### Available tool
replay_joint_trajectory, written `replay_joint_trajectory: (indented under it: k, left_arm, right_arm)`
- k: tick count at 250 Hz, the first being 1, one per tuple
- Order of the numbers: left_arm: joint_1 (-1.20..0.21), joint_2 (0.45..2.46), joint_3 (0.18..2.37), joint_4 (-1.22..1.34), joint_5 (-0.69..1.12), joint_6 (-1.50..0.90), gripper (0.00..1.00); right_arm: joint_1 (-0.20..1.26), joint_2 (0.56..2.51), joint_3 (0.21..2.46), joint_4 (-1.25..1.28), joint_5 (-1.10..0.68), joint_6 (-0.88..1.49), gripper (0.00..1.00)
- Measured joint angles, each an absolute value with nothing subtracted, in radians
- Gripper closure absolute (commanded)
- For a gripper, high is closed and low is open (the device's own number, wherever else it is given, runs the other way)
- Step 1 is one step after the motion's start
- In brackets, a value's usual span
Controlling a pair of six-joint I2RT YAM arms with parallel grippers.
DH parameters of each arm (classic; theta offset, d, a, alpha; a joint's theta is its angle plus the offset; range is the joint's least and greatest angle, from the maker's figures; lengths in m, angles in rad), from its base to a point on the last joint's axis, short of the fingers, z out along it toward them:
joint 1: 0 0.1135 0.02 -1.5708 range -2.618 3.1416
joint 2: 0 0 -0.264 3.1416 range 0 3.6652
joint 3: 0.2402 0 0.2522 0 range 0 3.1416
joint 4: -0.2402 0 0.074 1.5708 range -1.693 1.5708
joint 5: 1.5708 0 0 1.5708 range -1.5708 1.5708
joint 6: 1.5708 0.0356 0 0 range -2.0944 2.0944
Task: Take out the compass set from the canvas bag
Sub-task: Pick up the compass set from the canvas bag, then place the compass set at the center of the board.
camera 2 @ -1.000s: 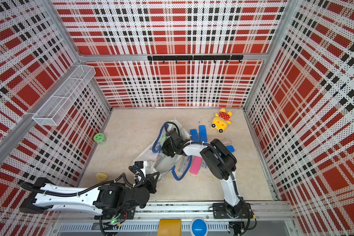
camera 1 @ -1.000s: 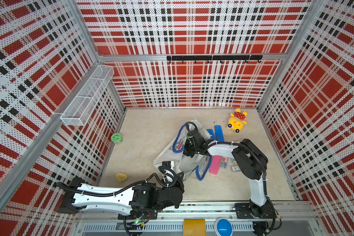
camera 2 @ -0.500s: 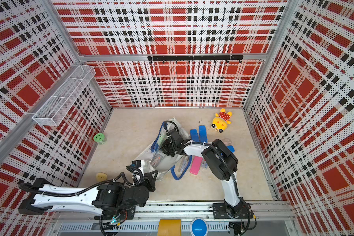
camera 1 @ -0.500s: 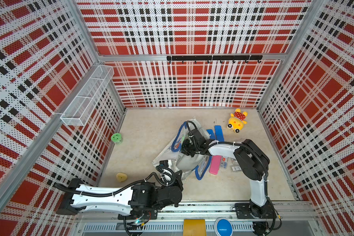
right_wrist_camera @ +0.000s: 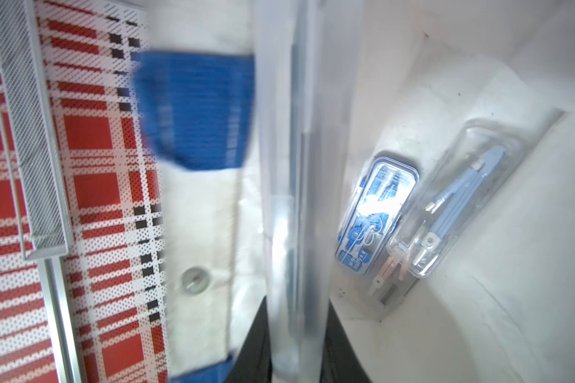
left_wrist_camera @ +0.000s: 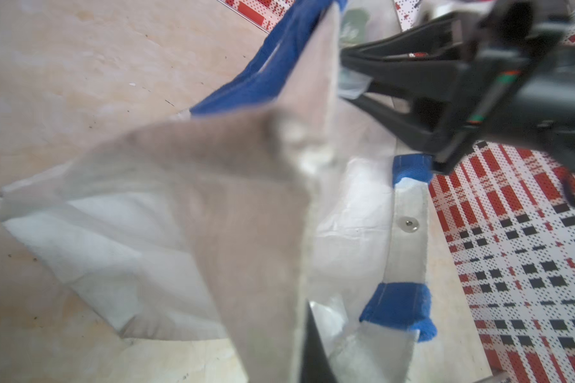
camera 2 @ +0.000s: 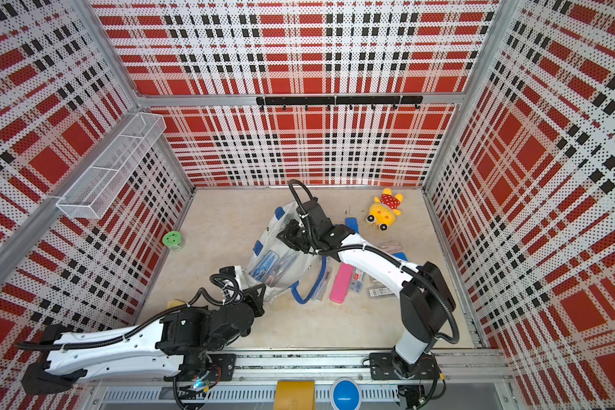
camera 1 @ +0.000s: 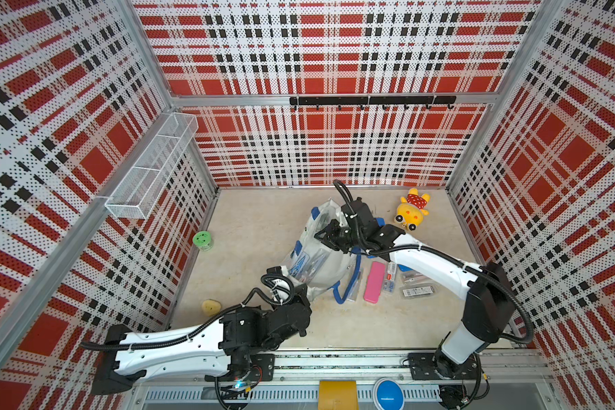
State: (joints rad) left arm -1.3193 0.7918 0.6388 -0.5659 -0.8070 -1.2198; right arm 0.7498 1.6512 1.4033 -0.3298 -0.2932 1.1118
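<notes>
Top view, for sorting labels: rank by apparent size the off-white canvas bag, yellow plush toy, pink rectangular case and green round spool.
Largest first: off-white canvas bag; yellow plush toy; pink rectangular case, close behind; green round spool.

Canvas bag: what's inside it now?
Inside the canvas bag: a blue-lidded case beside a clear compass case, a third case mostly covered beneath it. The blurred clear pack in the right hand hides the rest.

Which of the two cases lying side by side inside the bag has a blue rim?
The blue-rimmed case, with blue contents. The clear case beside it is colourless plastic with a pale-blue compass inside.
</notes>
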Motion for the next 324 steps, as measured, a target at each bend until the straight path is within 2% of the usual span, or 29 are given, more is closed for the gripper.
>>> replay_joint_trajectory:
  k: [60, 121, 153, 230, 293, 324]
  left_arm:
    - [-1.194, 0.792, 0.658, -0.57, -0.758, -1.196, 1.0]
    - [-1.048, 0.739, 0.674, -0.633, -0.709, -1.202, 1.0]
    - [-0.961, 0.673, 0.68, -0.695, -0.693, -1.205, 1.0]
    - [-0.772, 0.58, 0.77, -0.876, -0.688, -1.191, 1.0]
    - [-0.736, 0.58, 0.78, -0.922, -0.69, -1.185, 1.0]
    - [-0.731, 0.584, 0.778, -0.921, -0.677, -1.18, 1.0]
  right_arm:
    - [0.667, 1.546, 1.442, -0.424, -0.408, 0.948, 0.95]
    - [0.406, 1.406, 1.423, -0.497, -0.606, 0.818, 0.95]
    - [0.307, 1.396, 1.403, -0.54, -0.7, 0.736, 0.95]
    - [0.318, 1.614, 1.333, -0.617, -0.795, 0.547, 0.94]
    - [0.421, 1.874, 1.375, -0.53, -0.788, 0.574, 0.95]
    - [0.455, 1.976, 1.399, -0.483, -0.772, 0.613, 0.92]
